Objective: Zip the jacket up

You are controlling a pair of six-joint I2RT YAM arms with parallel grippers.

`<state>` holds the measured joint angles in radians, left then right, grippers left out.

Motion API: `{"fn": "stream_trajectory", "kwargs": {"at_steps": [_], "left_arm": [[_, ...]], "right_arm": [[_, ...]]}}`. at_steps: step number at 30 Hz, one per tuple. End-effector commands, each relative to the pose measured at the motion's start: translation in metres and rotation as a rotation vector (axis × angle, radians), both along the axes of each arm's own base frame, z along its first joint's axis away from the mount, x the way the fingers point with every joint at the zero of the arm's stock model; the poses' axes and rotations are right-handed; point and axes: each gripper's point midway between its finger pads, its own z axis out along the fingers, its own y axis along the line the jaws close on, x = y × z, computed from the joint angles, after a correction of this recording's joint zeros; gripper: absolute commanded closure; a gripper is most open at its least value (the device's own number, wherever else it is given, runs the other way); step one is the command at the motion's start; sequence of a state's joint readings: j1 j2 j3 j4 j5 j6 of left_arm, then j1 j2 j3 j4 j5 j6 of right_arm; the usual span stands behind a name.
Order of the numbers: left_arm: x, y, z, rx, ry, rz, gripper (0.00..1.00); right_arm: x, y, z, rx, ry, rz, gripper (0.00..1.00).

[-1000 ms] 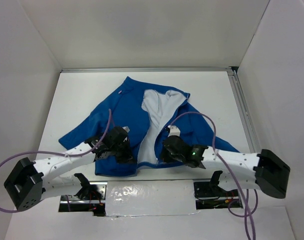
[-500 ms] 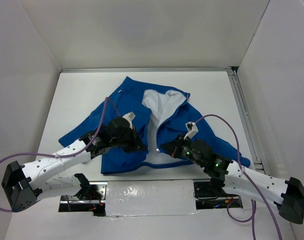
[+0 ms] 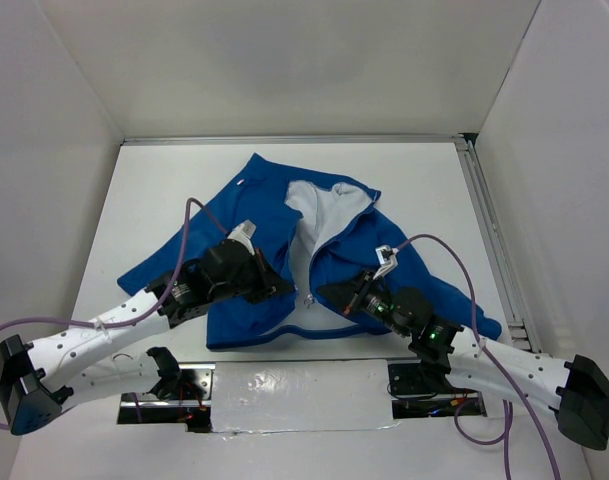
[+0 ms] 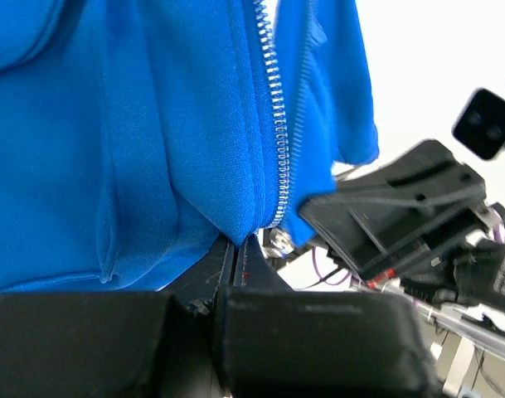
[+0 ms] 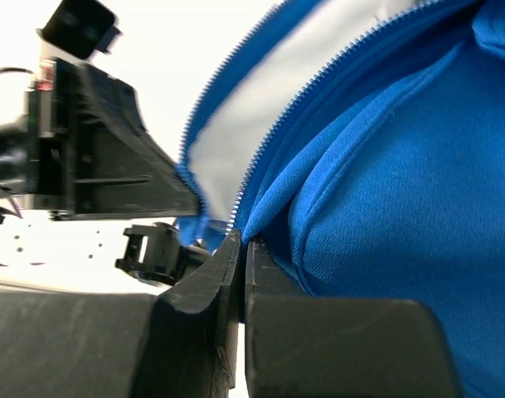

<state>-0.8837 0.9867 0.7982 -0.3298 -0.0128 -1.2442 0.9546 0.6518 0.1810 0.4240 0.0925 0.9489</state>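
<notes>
On table, jacket front open

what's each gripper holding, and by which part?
Both are shut on the jacket. The left gripper pinches one front edge by the zipper teeth, near the hem. The right gripper pinches the opposite front edge, likewise low down.

the royal-blue jacket lies spread on its back, front unzipped, pale lining showing.
</notes>
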Motion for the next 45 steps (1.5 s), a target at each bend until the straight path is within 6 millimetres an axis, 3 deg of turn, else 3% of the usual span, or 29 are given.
{"fn": "stream_trajectory", "kwargs": {"at_steps": [1, 9, 14, 45], "left_arm": [[0.010, -0.007, 0.020, -0.044, -0.012, 0.057, 1.00], [0.010, -0.019, 0.024, -0.047, -0.017, 0.029, 1.00], [0.008, -0.017, 0.026, -0.065, -0.024, 0.030, 1.00], [0.001, -0.014, 0.018, -0.075, -0.018, 0.013, 1.00]], "right_arm": [[-0.001, 0.001, 0.044, 0.135, -0.100, 0.006, 1.00], [0.001, 0.007, 0.043, 0.102, -0.108, 0.011, 1.00], [0.002, 0.008, 0.038, 0.106, -0.096, 0.009, 1.00], [0.000, 0.012, 0.051, 0.157, -0.108, 0.004, 1.00]]}}
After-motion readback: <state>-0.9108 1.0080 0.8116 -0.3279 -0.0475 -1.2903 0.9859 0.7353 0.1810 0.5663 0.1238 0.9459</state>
